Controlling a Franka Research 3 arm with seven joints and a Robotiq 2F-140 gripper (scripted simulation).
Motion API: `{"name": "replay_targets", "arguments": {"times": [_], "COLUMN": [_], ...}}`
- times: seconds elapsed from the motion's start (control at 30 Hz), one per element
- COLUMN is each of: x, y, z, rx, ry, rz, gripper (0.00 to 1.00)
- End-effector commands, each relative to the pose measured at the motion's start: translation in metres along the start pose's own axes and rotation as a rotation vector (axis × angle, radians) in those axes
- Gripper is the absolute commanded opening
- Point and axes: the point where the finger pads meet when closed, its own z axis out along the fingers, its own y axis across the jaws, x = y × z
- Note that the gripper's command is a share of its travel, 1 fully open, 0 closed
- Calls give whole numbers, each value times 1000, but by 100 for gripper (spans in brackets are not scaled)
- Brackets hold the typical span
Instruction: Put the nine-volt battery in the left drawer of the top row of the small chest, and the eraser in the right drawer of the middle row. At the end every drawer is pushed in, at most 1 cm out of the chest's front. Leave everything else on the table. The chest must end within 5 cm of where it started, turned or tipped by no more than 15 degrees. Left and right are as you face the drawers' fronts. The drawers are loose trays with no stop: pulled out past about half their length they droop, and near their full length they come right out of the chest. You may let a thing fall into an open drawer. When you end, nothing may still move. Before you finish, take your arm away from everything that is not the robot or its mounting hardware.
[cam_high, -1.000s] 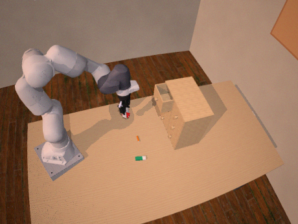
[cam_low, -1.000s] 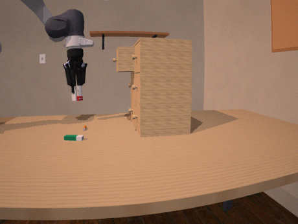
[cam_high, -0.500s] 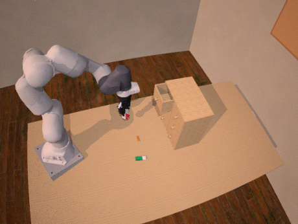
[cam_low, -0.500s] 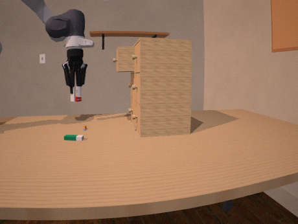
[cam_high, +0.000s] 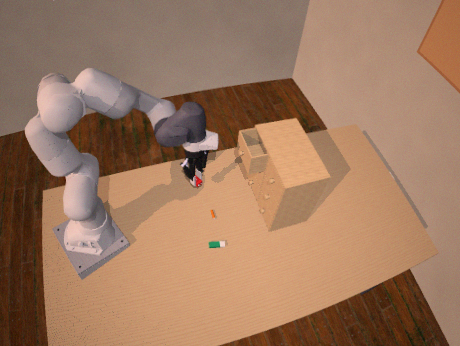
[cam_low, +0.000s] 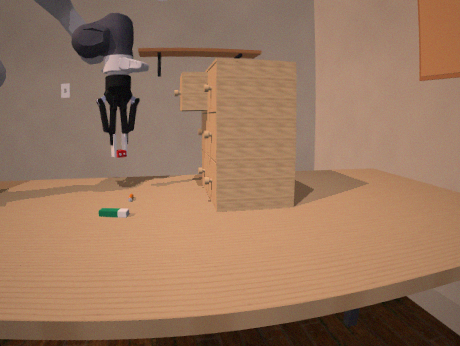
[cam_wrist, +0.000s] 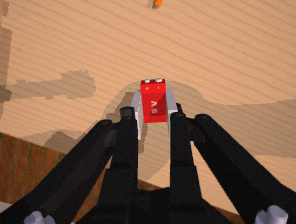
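Note:
My gripper (cam_low: 119, 149) is shut on the red nine-volt battery (cam_wrist: 154, 101) and holds it high above the table, left of the chest. The battery also shows in the top view (cam_high: 198, 181) and in the exterior view (cam_low: 120, 153). The small wooden chest (cam_high: 282, 170) stands on the table with its top-row left drawer (cam_high: 252, 147) pulled out and open; in the exterior view that drawer (cam_low: 192, 91) juts out towards my gripper. The other drawers look pushed in. The green and white eraser (cam_high: 217, 244) lies on the table in front of the chest (cam_low: 250, 135), also seen in the exterior view (cam_low: 114, 212).
A small orange object (cam_high: 213, 214) lies on the table between the gripper and the eraser, also seen in the wrist view (cam_wrist: 158, 3). The arm's base (cam_high: 90, 240) is bolted at the table's left. A wall shelf (cam_low: 200, 52) hangs behind the chest.

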Motion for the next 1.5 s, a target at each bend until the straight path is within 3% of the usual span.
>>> {"name": "replay_targets", "arguments": {"times": [0.0, 0.03, 0.07, 0.23, 0.27, 0.47, 0.5, 0.77, 0.8, 0.97, 1.0, 1.2, 1.23, 1.43, 1.47], "x": [0, 0, 6, 6, 12, 12, 18, 18, 24, 24, 31, 31, 37, 37, 44], "y": [-1, -1, -1, -1, -2, -2, -3, -3, -3, -3, -4, -4, -4, -4, -5], "z": [0, 0, 0, 0, 0, 0, 0, 0, 0, 0, 0, 0, 0, 0, 0], "rx": [-1, -1, -2, -2, -2, -2, -3, -3, -3, -3, -3, -3, -4, -4, -4], "ry": [-4, -4, -3, -3, -3, -3, -2, -2, -2, -2, -2, -2, -2, -2, -2], "rz": [152, 152, 286, 286, 430, 430, 581, 581, 736, 736, 893, 893, 1047, 1047, 1196], "gripper": [14, 14, 14, 14, 14, 14, 14, 14, 14, 14, 14, 14, 14, 14, 14]}}
